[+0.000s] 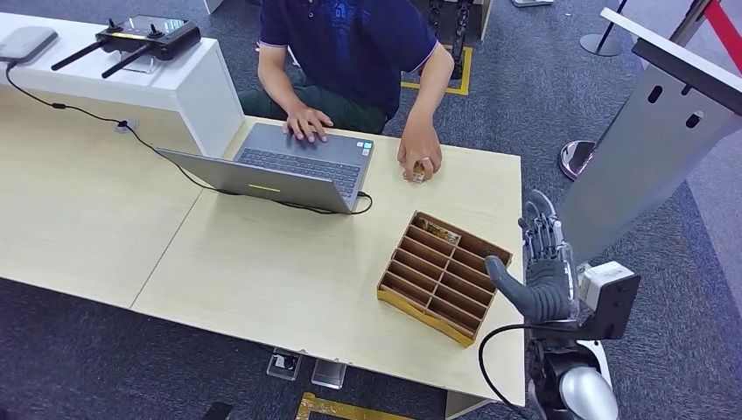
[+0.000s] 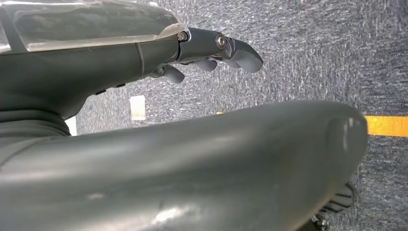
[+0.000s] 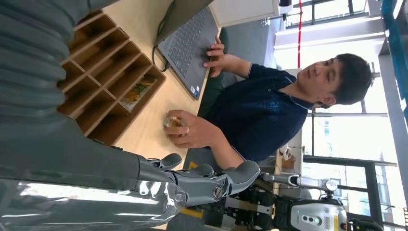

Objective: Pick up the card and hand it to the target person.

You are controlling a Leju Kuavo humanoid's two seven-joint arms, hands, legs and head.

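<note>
A small printed card (image 1: 437, 232) is seen lying in the wooden organizer (image 1: 443, 276), at 11 o'clock from the empty, spread right hand (image 1: 544, 267).

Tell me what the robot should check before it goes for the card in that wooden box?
1. Card in sight, lying in a far compartment of the wooden tray: ok.
2. Right hand holding nothing, fingers apart, beside the tray: ok.
3. Left hand holding nothing, over the carpet: ok.
4. Way to the card free of the person's hand, which rests on the table beyond the tray: ok.
5. Person ready to take it: not ok, that hand holds a small object.
</note>
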